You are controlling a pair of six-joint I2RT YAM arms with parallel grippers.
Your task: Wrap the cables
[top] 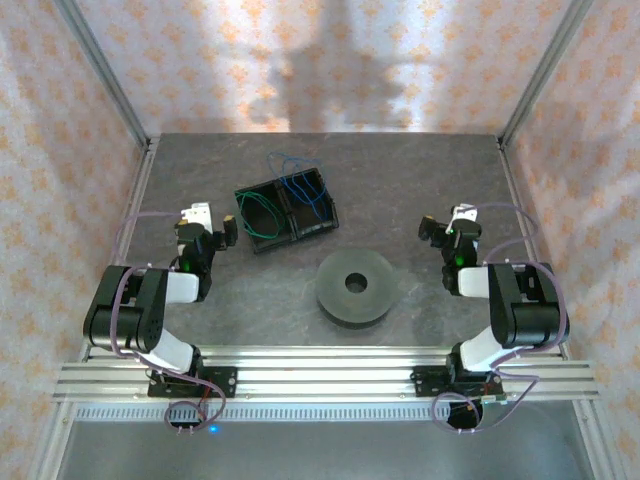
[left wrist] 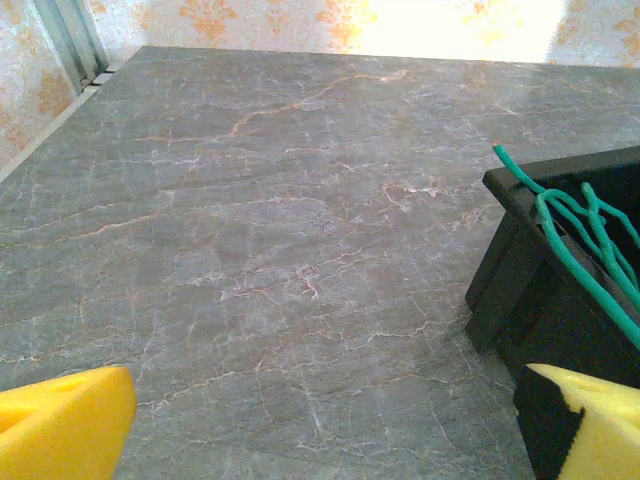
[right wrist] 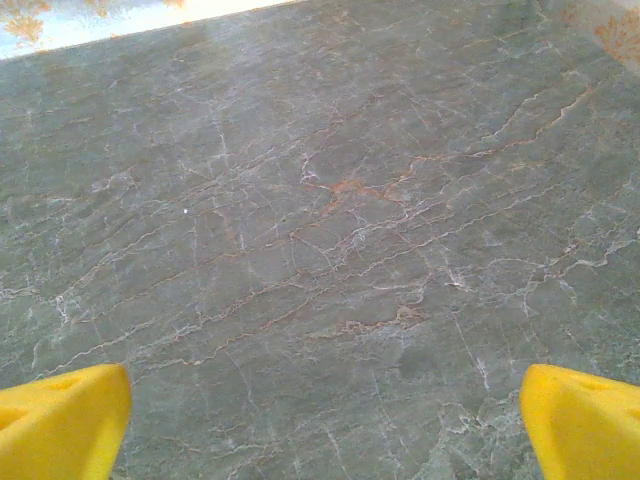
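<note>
A green cable (top: 258,215) lies looped in the left half of a black two-compartment bin (top: 330,216); a blue cable (top: 300,180) loops in the right half and spills over the far rim. In the left wrist view the green cable (left wrist: 580,250) rises from the bin's corner (left wrist: 500,290) at right. My left gripper (top: 212,229) hovers left of the bin, open, with bare table between its yellow pads (left wrist: 65,425). My right gripper (top: 443,228) sits at the right side of the table, open, yellow pads (right wrist: 585,420) wide apart over bare stone.
A dark grey round spool (top: 355,287) with a centre hole lies on the table between the two arms, in front of the bin. Metal frame posts and patterned walls bound the grey marbled table (top: 400,170). An aluminium rail (top: 320,380) runs along the near edge.
</note>
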